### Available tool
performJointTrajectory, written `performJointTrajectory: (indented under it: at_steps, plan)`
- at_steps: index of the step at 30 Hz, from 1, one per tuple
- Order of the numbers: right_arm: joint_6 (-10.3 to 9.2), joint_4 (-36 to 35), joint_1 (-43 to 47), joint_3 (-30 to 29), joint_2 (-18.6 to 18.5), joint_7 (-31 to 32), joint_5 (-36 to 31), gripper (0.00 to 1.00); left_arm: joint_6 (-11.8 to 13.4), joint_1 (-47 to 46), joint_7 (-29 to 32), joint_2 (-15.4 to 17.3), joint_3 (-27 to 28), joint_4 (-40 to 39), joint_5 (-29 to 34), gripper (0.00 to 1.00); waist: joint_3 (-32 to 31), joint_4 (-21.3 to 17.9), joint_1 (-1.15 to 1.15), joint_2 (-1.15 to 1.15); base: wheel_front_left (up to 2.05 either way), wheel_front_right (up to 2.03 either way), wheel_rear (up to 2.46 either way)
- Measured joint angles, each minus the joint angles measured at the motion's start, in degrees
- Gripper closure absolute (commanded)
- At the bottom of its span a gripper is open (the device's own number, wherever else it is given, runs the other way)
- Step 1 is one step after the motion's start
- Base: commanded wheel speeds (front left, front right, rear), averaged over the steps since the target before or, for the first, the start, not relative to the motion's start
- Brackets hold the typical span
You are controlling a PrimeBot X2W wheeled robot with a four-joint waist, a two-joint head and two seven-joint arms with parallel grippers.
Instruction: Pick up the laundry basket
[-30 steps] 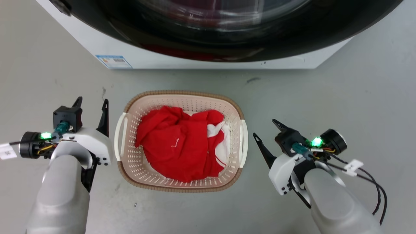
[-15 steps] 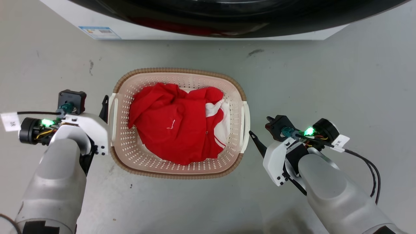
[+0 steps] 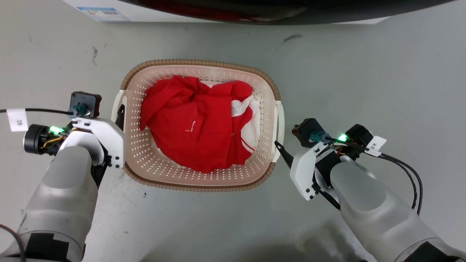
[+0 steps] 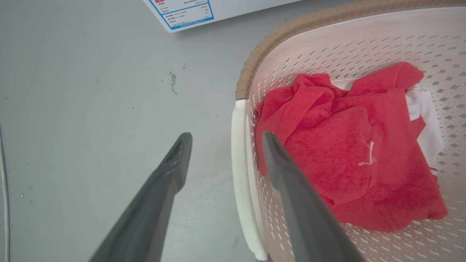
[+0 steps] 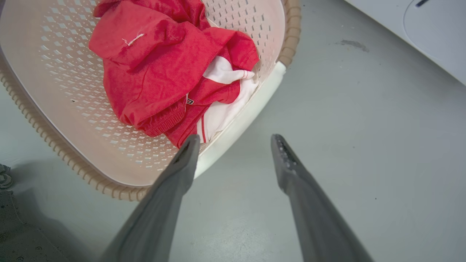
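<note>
While left claw [image 4: 226, 134] straddles laundry basket [image 4: 251, 69] handle [image 4: 238, 174], washer sticker [image 4: 182, 10] (blue-edged) unreadable.

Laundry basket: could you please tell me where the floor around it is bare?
Bare floor: between the laundry basket and the washing machine, and along its near rim. Crowded: left hand at the left handle, right hand at the right handle.

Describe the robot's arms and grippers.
Both arms have smooth pale-grey forearms, white wrist housings, black boxes, green lights and black cables bearing white tags. Left gripper and right gripper each have two dark-grey tapering fingers.
</note>
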Motion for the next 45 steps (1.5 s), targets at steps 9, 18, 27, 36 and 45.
performJointTrajectory:
  at_steps: [9,18,27,36,45]
  plan:
    - [0.0,0.82,-2.43,1.8,0.01,0.96,2.77,0.0,0.0,-2.59,2.36,0.22,-3.07,0.99,-2.04,0.0,3.02,0.39,0.0,0.0,0.0,0.0,0.0]
    - [0.01,2.26,-4.22,2.97,0.12,2.0,4.41,0.0,0.0,-3.45,4.15,-0.02,-5.84,1.57,-4.15,0.0,5.3,0.64,-0.01,0.0,0.0,0.0,0.0]
    - [0.03,3.11,-5.08,3.69,0.2,3.1,6.06,1.0,-0.08,-3.61,5.6,-0.01,-8.67,1.82,-6.37,1.0,6.71,0.63,0.0,0.0,0.0,0.0,0.0]
    - [0.05,3.75,-5.8,4.16,0.53,2.8,6.93,1.0,-0.42,-3.31,5.88,-0.75,-11.21,1.85,-8.98,1.0,5.32,0.76,0.0,0.0,0.0,0.0,0.0]
    - [0.05,4.47,-4.55,5.7,0.54,3.78,8.08,1.0,-0.41,-0.6,8.12,-0.99,-13.41,1.82,-12.9,1.0,0.17,0.51,-0.01,0.0,0.0,0.0,0.0]
